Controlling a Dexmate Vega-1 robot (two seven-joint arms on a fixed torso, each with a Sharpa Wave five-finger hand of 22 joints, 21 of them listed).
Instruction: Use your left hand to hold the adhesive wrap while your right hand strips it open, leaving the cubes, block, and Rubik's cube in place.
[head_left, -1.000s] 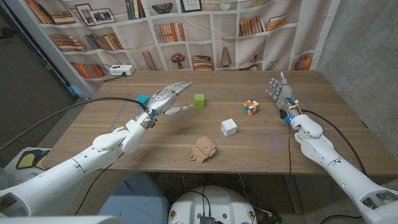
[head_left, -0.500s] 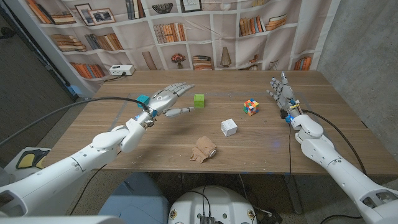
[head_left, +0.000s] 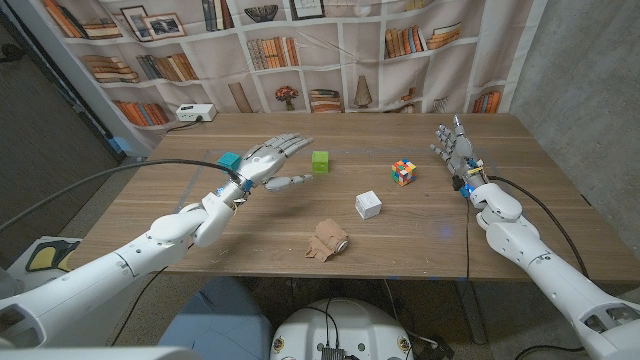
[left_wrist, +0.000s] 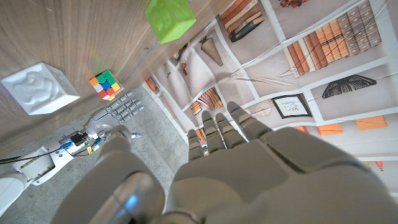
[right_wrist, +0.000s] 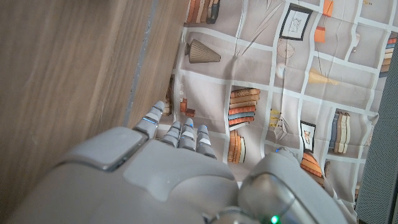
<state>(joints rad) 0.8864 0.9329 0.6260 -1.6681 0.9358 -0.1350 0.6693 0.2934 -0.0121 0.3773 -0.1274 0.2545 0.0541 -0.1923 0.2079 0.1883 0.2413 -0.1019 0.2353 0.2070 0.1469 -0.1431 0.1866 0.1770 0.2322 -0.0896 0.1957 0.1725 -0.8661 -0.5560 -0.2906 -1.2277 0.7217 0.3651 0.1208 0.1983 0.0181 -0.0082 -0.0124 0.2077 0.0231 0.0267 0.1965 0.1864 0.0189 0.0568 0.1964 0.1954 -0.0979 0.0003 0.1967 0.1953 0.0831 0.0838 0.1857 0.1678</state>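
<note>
Head view: wrap (head_left: 327, 241) lying crumpled near the table's (head_left: 150, 215) near edge, centre, touched by neither hand. Left hand (head_left: 268, 160) hovering open, fingers spread, holding nothing, between one teal cube (head_left: 230, 161) and one green cube (head_left: 320, 162). Right hand (head_left: 452, 150) standing open, empty, far right.

Left wrist view: showing one white block (left_wrist: 38, 88), one Rubik's cube (left_wrist: 106, 84).

Right wrist view: showing bare wood, bookshelf backdrop (right_wrist: 292, 81).
</note>
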